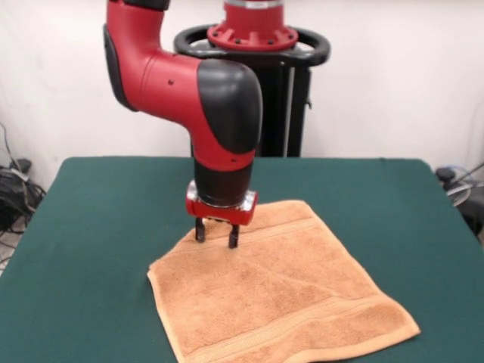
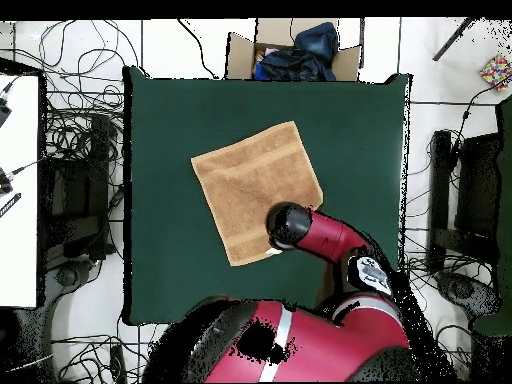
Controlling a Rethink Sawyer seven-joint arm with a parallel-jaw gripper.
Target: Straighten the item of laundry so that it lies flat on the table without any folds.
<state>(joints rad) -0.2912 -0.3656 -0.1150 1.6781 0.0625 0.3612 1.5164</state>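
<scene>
Vertically posed arm, open claw (image 1: 217, 235) touching towel (image 1: 287, 302) far corner

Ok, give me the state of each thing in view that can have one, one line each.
towel: spread flat on the table, turned at an angle to its edges, one corner folded under.
gripper: open, fingers pointing down at the towel's far corner; contact cannot be told.
table: carrying only the towel.
cardboard box: open, cloth inside.

No legible txt or labels.
</scene>
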